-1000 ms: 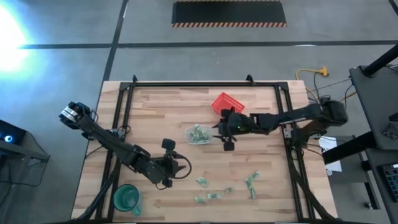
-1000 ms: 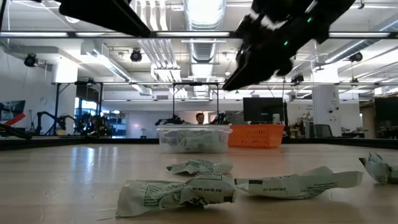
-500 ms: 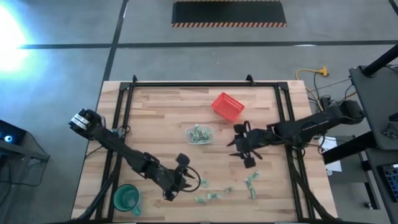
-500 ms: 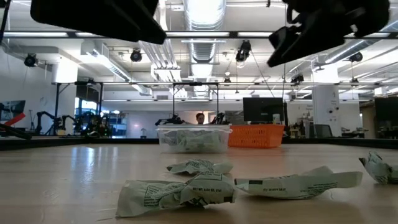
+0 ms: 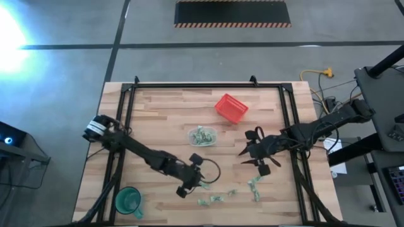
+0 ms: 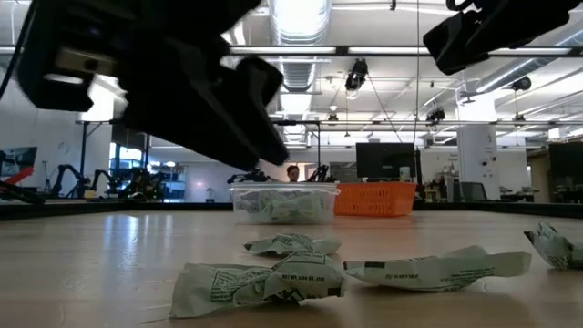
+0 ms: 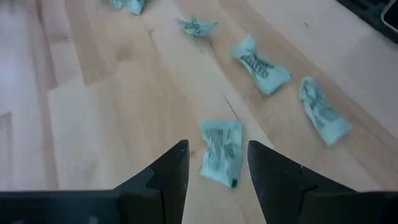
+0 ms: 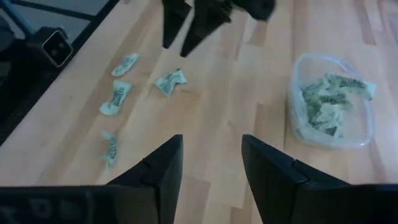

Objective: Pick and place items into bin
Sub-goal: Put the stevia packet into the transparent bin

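Several small pale green wrapped pieces lie on the wood near the table's near edge. More lie inside the clear bin at mid-table. My left gripper is open and hangs low over the loose pieces. One piece lies flat between and below its fingers, untouched. In the high view this gripper is just left of that piece. My right gripper is open and empty, raised to the right of the bin. Its wrist view shows the bin and loose pieces.
A red mesh basket stands beyond the bin toward the far edge. A green cup sits at the near left corner. More pieces lie near the right arm. Black frame rails run along the table's sides. The low view shows pieces in front.
My left gripper has travelled toward the table's right and near edge and come down over the loose pieces. My right gripper has drawn away from the bin, moving right and toward the near edge. The pieces and the bin lie as before.
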Motion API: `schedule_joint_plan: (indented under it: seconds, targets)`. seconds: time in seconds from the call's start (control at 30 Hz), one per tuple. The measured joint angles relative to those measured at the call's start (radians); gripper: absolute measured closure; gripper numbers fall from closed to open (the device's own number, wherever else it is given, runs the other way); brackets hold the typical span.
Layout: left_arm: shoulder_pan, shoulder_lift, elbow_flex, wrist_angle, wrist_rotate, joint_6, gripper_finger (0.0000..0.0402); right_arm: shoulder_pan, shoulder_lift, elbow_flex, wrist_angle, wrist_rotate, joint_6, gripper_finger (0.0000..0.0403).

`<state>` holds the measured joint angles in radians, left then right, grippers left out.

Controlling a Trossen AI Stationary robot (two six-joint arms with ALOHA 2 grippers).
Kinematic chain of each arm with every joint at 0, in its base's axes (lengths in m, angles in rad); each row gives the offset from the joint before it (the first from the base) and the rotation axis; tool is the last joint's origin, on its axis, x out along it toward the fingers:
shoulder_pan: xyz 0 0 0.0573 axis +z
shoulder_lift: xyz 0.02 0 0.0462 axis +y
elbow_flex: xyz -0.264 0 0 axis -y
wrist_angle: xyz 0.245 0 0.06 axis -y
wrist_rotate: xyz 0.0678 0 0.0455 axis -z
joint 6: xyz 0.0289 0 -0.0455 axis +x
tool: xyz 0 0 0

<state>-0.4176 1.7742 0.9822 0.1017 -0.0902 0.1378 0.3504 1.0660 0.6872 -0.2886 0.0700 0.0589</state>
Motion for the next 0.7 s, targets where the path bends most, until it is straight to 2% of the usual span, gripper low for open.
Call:
schedule_joint_plan:
  seconds: [0.33,0.7]
  targets:
    - [0.065,0.085,0.039,0.004,0.142,-0.054,0.0254,0.010,0.005,-0.002,0.000,0.001,-0.002,0.0262]
    - [0.076,0.122,0.063,0.015,0.186,-0.054,0.0254,0.010,0.005,-0.002,0.005,0.001,-0.005,0.0269]
